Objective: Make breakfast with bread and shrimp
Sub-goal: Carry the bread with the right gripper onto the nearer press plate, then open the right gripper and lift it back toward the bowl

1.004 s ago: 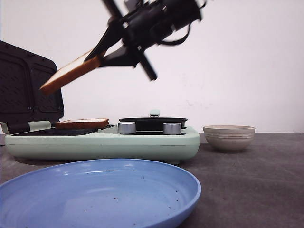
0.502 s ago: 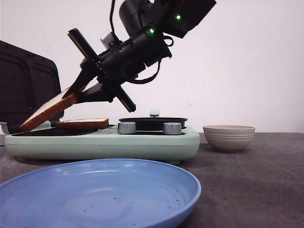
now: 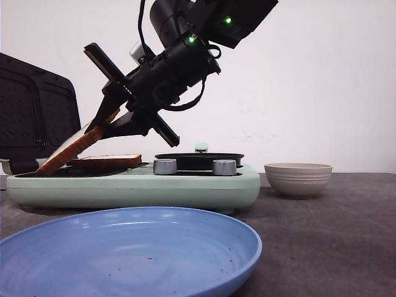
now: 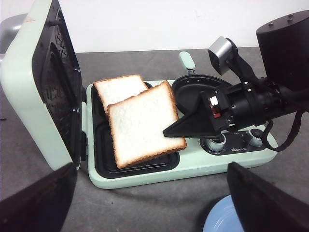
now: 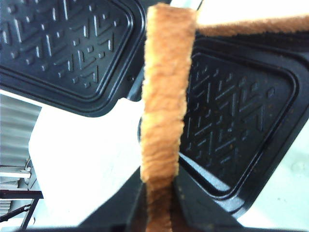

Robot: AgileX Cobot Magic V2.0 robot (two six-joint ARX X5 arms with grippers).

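— So where is the square white bread slice with the golden-brown crust (image 4: 142,123)?
— Tilted, its low edge on the mint-green sandwich maker's dark plate (image 4: 104,145), overlapping a second flat slice (image 4: 118,89).
— What holds it?
— The black right gripper (image 3: 104,120), clamped on its edge. A blue plate (image 3: 130,253) and beige bowl (image 3: 298,178) sit nearby.

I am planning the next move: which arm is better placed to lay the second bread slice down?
The right arm. Its fingers are shut on the tilted bread slice, whose far edge touches the sandwich maker. The left fingers are open and empty.
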